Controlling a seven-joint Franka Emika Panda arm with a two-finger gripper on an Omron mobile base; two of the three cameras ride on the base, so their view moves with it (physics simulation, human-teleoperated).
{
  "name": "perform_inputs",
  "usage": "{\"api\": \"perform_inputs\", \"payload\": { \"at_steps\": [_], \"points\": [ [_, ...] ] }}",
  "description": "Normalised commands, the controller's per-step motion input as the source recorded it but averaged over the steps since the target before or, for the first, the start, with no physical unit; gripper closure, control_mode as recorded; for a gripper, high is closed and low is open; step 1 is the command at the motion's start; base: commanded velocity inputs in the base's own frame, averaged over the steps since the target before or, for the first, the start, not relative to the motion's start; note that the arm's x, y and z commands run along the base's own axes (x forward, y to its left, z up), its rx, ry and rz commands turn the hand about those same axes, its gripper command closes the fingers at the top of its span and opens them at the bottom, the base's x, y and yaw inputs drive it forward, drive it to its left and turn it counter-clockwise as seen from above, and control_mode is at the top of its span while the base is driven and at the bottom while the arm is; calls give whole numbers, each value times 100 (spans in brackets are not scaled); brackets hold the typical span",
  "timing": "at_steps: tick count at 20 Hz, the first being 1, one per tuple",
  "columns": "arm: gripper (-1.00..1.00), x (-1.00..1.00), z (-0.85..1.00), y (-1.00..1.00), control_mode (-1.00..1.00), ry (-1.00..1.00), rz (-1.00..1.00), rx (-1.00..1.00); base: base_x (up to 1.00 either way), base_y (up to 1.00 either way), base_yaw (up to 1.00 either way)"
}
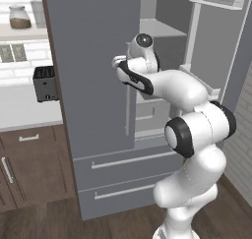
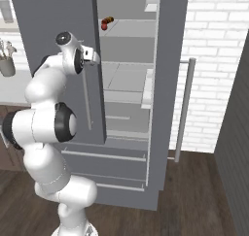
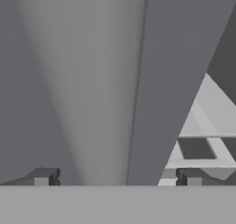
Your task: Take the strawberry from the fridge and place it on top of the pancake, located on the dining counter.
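Note:
The grey fridge (image 1: 93, 61) stands with its left door shut and its right door (image 2: 170, 60) swung wide. On an upper shelf inside lies the tiny red strawberry (image 2: 104, 24), touching a small orange-brown item (image 2: 110, 20). My gripper (image 2: 93, 56) is at the inner edge of the shut left door, well below and left of the strawberry. In the hand view the gripper (image 3: 117, 178) is open, its fingertips (image 3: 44, 177) wide apart, with the grey door handle running up between them. The pancake and the dining counter are out of view.
A black toaster (image 1: 45, 83) sits on the white wall worktop (image 1: 24, 110) over brown cabinets (image 1: 29, 164), left of the fridge. Two fridge drawers (image 1: 128, 169) lie below the doors. The open door's long handle (image 2: 184, 109) stands out toward a white brick wall (image 2: 219, 60).

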Motion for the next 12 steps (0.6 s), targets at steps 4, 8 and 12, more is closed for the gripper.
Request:
{"api": "perform_inputs", "payload": {
  "at_steps": [4, 8, 12],
  "points": [
    [-100, 3, 0, 9, -100, -6, -1, 0, 0, 0, 0],
    [-100, 5, 0, 2, -100, -11, 0, 0, 0, 0, 0],
    [100, 13, 0, 0, -100, -17, 0, 0, 0, 0, 0]
  ]
}}
